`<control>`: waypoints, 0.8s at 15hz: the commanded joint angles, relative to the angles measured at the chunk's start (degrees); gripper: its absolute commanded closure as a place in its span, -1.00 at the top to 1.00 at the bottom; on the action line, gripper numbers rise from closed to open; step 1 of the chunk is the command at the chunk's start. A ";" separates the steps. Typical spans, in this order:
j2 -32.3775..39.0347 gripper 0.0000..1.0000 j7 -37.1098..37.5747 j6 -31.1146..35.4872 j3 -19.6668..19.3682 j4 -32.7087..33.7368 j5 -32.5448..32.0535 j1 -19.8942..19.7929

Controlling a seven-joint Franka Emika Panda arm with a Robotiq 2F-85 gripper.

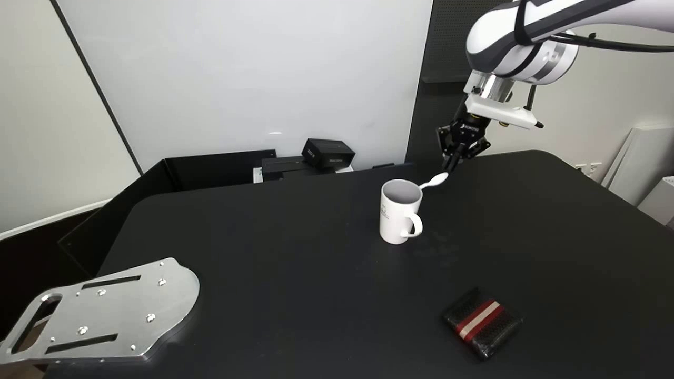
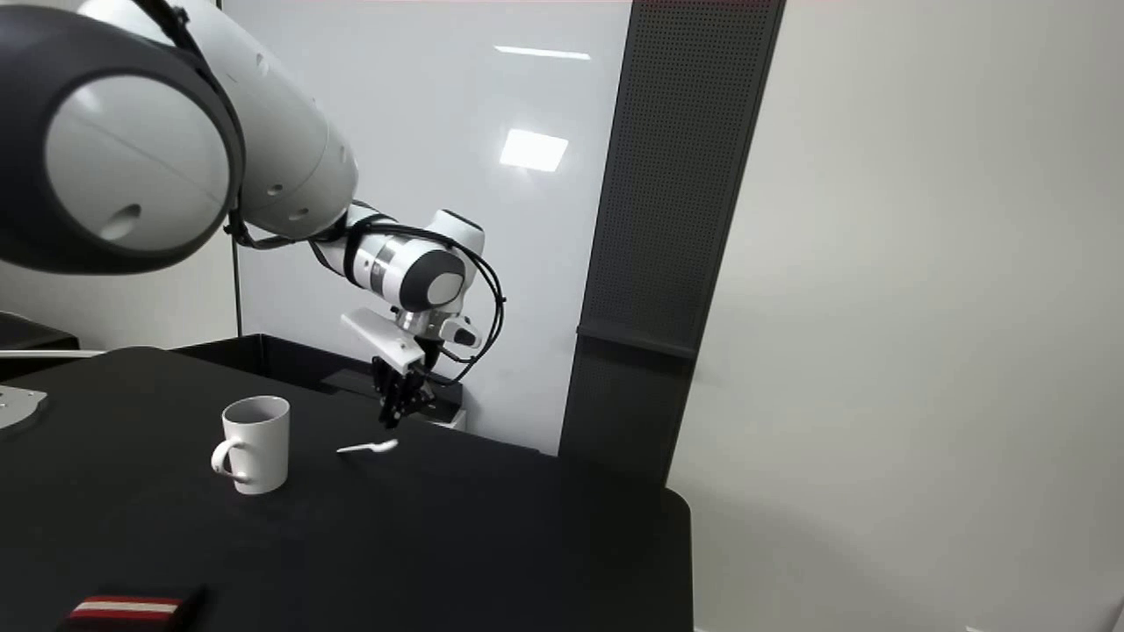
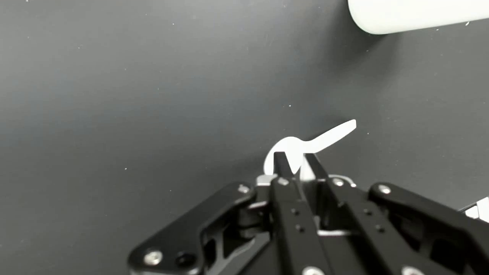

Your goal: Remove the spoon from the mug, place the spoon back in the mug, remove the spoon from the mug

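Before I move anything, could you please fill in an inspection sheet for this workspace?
Surface: black tabletop, with small pale specks in the wrist view.
Job's things: white mug upright, nothing sticking out of it; white spoon outside and apart from it, apparently lying on the tabletop.
Clutter: dark block with red and white stripes; metal plate by the tabletop's edge.
Gripper: jaws narrowly apart at the spoon's bowl, no grip evident; contact cannot be told.
Cables: black cables run along the robot arm.
Surroundings: black boxes, white wall panel and perforated panel behind the tabletop.
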 commanded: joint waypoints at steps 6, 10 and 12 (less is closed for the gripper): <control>-1.09 0.63 14.35 -2.94 -4.50 4.00 -3.52 3.63; -2.34 1.00 21.70 -2.91 -6.68 3.00 -5.28 5.90; -3.12 1.00 27.81 -0.13 -8.71 1.52 -5.45 7.95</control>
